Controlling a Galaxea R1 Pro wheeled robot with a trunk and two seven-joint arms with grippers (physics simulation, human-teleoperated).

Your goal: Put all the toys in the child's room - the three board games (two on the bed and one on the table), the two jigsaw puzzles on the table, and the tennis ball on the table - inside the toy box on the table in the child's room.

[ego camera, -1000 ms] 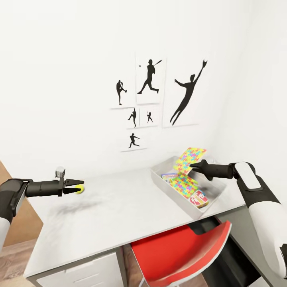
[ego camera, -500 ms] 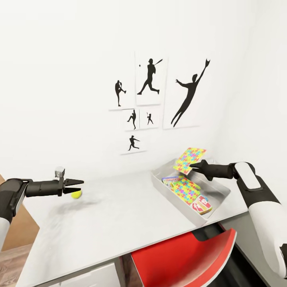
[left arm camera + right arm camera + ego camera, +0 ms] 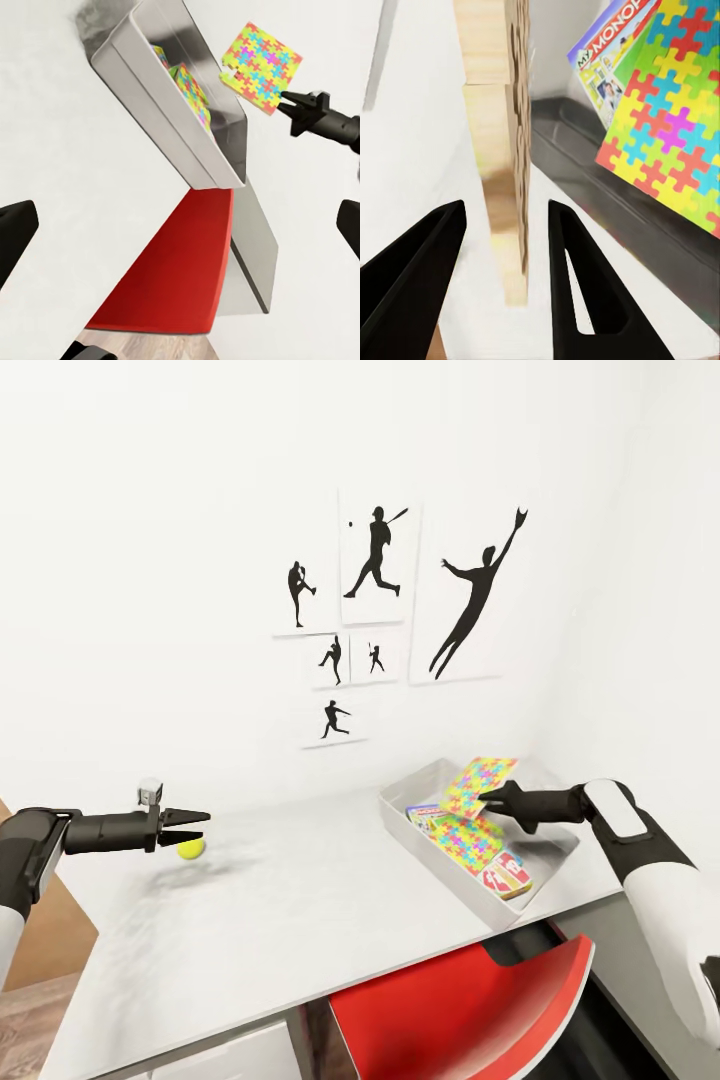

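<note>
The tennis ball lies on the table just under my left gripper, which is open and apart from it. My right gripper is shut on a jigsaw puzzle, holding it tilted above the toy box. In the right wrist view the puzzle's wooden edge stands between the fingers. Inside the box lie a Monopoly board game, the other jigsaw puzzle and a red and white board game. The left wrist view shows the box and the held puzzle.
A red chair is tucked under the table's front edge, below the toy box. Black silhouette pictures hang on the white wall behind. Pale drawers sit under the table at the left. The toy box stands at the table's right end.
The left gripper opened and the tennis ball dropped from its fingers onto the table just below. The right gripper lowered the held puzzle slightly toward the toy box. The view shifted a little.
</note>
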